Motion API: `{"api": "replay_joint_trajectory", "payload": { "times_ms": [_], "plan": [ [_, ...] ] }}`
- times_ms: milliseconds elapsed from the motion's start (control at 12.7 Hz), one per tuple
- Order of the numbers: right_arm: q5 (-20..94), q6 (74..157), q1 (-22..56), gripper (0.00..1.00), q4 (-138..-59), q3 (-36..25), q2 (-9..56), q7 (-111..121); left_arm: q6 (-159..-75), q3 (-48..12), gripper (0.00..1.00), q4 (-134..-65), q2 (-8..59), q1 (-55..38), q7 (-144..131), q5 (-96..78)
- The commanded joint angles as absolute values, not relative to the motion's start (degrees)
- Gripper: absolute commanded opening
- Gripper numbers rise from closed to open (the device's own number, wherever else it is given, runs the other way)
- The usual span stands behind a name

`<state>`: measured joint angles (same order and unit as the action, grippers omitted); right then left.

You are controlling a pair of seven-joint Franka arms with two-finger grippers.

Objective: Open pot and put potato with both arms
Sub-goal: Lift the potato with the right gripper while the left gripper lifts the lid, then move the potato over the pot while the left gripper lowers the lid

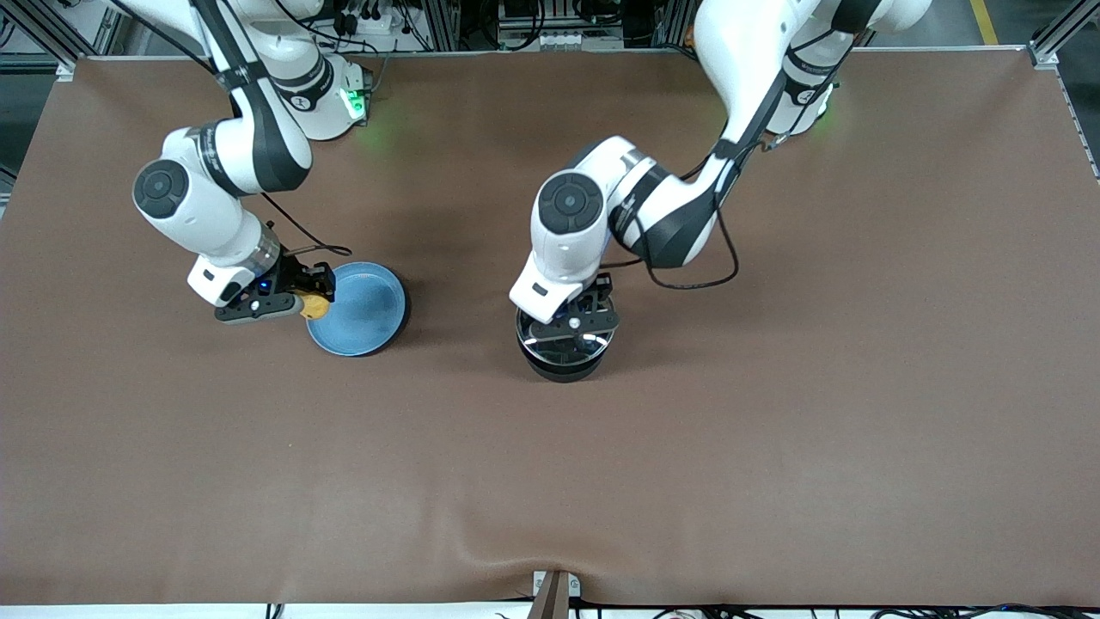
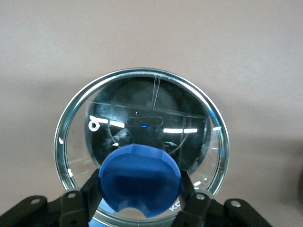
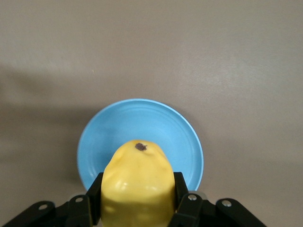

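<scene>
Right wrist view shows potato [image 3: 136,185] pinched by right gripper [image 3: 137,201] over plate's [image 3: 142,120] 6 o'clock rim; left gripper [image 2: 139,196] clamps lid knob [image 2: 140,177] above pot [image 1: 563,365].

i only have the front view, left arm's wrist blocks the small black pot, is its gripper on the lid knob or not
Observer: Yes. In the left wrist view the left gripper has a finger on each side of the round blue knob of the clear glass lid.
Operator: lid off yet
Observer: Yes; the lid is held up above the black pot.
Operator: and the right one, got the potato
Observer: Yes. The right gripper is shut on the smooth yellow potato, at the edge of the flat light-blue plate.
</scene>
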<state>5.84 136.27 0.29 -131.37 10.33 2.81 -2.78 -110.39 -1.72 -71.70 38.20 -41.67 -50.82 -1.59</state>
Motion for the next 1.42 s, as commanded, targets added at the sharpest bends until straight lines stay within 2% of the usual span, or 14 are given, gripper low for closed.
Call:
{"api": "replay_joint_trajectory", "payload": {
  "times_ms": [0,315,473,709,867,1182,1340],
  "plan": [
    [6.33,128.45,0.7,0.0,-127.46,10.55,-0.6,-10.97,-107.67,-1.58,0.0,-73.3,32.45,-37.99,-50.72,-2.11],
    [3.09,110.17,0.18,0.0,-111.75,10.46,-1.76,-10.63,-105.64,-1.41,0.0,-80.39,26.91,-30.08,-45.19,-1.32],
    [2.37,106.18,0.26,0.0,-107.77,10.55,-1.76,-10.28,-106.17,-1.41,0.0,-86.89,23.31,-25.34,-39.4,-1.23],
    [1.41,108.53,0.96,0.0,-107.67,16.24,-1.23,-9.84,-106.78,-1.67,0.0,-89.73,22.24,-17.6,-33.15,-1.23],
    [0.53,111.26,4.55,0.0,-106.8,17.67,1.39,-10.2,-109.06,-2.28,0.0,-91.66,22.15,-13.2,-31.13,-1.93],
    [0.26,115.92,16.66,0.0,-96.8,16.09,13.5,-15.79,-113.01,-2.46,0.0,-95.35,23.2,-8.97,-24.71,-2.02],
    [0.26,120.12,25.79,0.0,-90.91,11.11,21.14,-20.81,-116.53,-2.37,0.0,-98.07,24.08,-8.35,-24.35,-2.02]
  ]
}}
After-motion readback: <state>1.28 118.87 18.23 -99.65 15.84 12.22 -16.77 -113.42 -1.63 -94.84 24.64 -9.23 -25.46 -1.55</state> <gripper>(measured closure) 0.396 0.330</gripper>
